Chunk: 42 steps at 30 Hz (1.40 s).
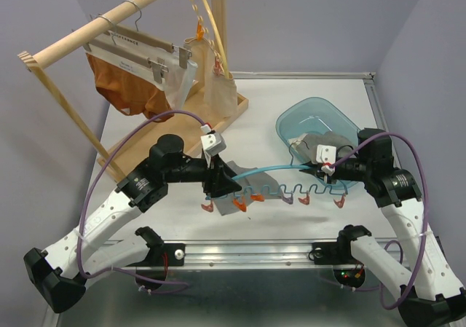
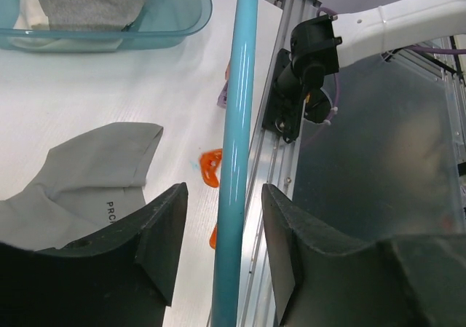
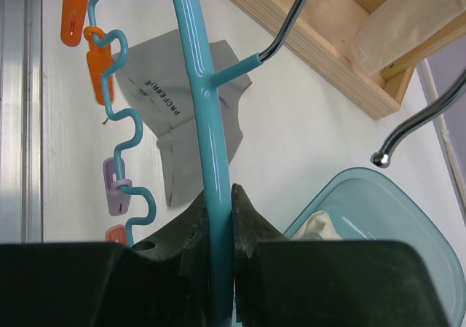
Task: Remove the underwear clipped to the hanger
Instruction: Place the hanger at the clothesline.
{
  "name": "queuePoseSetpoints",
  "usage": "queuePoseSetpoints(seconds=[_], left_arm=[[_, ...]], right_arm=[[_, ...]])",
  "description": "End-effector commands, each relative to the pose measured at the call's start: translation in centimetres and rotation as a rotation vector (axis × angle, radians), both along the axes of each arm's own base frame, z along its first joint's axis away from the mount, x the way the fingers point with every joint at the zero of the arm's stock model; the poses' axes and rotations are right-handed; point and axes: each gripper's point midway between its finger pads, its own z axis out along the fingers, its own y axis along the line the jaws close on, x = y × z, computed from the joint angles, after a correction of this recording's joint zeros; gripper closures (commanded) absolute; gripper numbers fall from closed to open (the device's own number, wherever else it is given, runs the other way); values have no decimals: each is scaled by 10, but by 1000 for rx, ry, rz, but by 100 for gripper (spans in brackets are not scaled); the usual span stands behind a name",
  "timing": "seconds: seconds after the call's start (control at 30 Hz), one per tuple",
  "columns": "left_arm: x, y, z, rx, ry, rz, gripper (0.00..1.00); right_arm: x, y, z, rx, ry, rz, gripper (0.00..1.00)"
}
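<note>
1. Top external view: at the far left stood the wooden rack (image 1: 102,25). The rust-orange briefs (image 1: 124,87) and the beige briefs (image 1: 218,87) hung on it from their own hangers, not yet taken off.
2. Right of the rack and nearer, the left gripper (image 1: 222,185) reached over the grey briefs (image 1: 251,174), which lay flat on the table. In the left wrist view its fingers (image 2: 164,225) were spread to either side of the bar of the teal clip hanger (image 1: 280,170), apart from it on both sides.
3. The orange clips (image 1: 256,196) along the hanger's near edge looked empty. No clip could be seen biting the grey pair, so I judged that pair freed.
4. Farther right, the right gripper (image 1: 324,168) carried the hanger, its fingers (image 3: 247,225) pressed onto the bar.
5. At the far right the teal basin (image 1: 280,127) held grey and cream cloth.
6. The step in hand seemed to be the left arm taking a second hold on the bar. That called for closing squarely on the tube without snagging the briefs beneath.
</note>
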Motion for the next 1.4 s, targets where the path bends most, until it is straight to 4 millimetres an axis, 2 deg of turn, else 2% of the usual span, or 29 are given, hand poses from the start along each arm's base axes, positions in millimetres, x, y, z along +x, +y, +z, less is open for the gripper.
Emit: queuePoseSetpoints(seconds=[0.0, 0.17, 0.23, 0.27, 0.33, 0.47, 0.57, 0.6, 0.63, 0.67, 0.7, 0.73, 0.77, 0.8, 0.93, 0.97, 1.13, 1.3, 1.33, 1.37], left_arm=[[-4, -1, 11, -44, -25, -22, 46], [-7, -5, 6, -49, 0, -53, 50], [-6, -6, 4, -47, 3, -57, 63], [-7, -7, 3, -47, 5, -62, 77], [-7, -7, 3, -47, 5, -63, 99], [-7, -6, 6, -51, -2, -53, 100], [-4, -2, 8, -49, -9, -15, 100], [-4, 0, 8, -44, -5, -1, 100], [-3, 2, 8, -39, -4, 14, 100], [1, 4, 7, -31, -8, 48, 100], [0, 8, 6, -24, 7, 68, 100], [2, 9, 6, -22, 10, 90, 100], [5, 12, 7, -21, 7, 116, 100], [2, 15, 10, -23, 2, 122, 100], [4, 26, 23, -34, -23, 184, 100], [6, 28, 29, -42, -36, 202, 100], [2, 42, 54, -72, -68, 256, 100], [-3, 59, 91, -133, -133, 317, 100], [-4, 62, 93, -131, -132, 323, 100], [-5, 66, 105, -149, -149, 341, 100]], right_arm=[[0, 3, 7, 27, -28, 25, 100], [-3, 5, 6, 34, -23, 41, 99], [-2, 5, 5, 34, -21, 41, 100], [-3, 6, 5, 35, -18, 43, 100], [-3, 6, 4, 36, -16, 43, 99], [-2, 6, 3, 34, -13, 42, 99], [-3, 6, 4, 36, -12, 40, 72], [-2, 5, 5, 36, -10, 29, 52], [-1, 4, 8, 38, -6, 18, 44], [0, 4, 12, 42, -5, 6, 36], [3, 2, 25, 54, 4, -33, 21], [4, 1, 35, 64, 6, -56, 14], [9, -3, 41, 69, 31, -115, 1], [10, -5, 63, 85, -8, -136, 0], [17, -17, 92, 105, -46, -248, 0], [17, -20, 105, 114, -74, -271, 0], [35, -45, 120, 118, -117, -470, 0], [56, -65, 122, 182, -126, -655, 0], [59, -68, 122, 191, -125, -682, 0], [62, -70, 121, 201, -125, -705, 0]])
